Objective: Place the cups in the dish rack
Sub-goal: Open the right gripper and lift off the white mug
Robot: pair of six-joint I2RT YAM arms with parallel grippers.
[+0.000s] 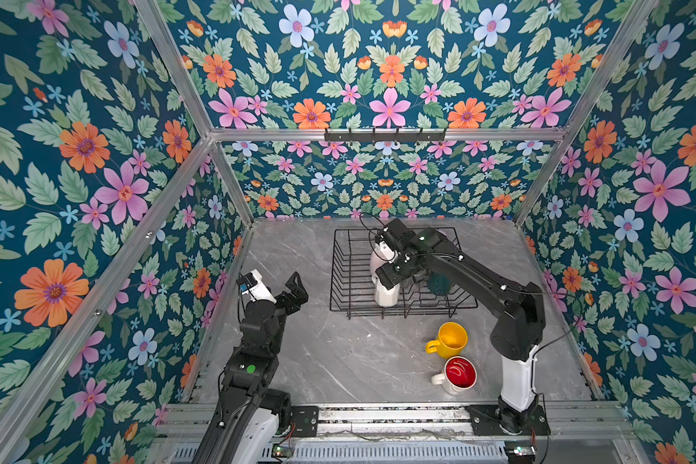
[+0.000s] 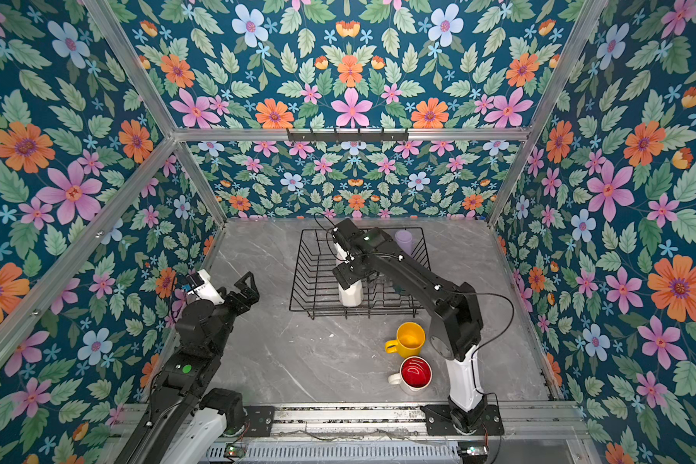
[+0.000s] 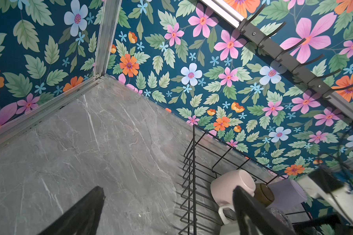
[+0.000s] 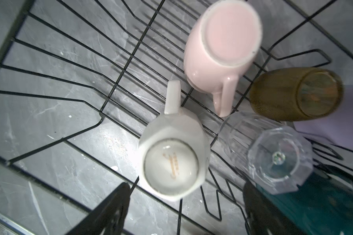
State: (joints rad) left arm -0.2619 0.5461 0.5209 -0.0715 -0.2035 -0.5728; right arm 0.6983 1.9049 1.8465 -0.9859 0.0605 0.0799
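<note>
White faceted mug (image 4: pixel 172 156) is sitting rim-down, likely to drain, in the black wire dish rack (image 1: pixel 333 269); your empty right pincer (image 4: pixel 186 184) is hovering above it, wide open.

No text, label, brand or number can be read in any view. The nearest thing to one is a faint brownish mark (image 4: pixel 172 163) on the upturned base of the white mug (image 4: pixel 183 126), seen from the right wrist. It may be a maker's stamp, but it is too smudged and blurred to read.
</note>
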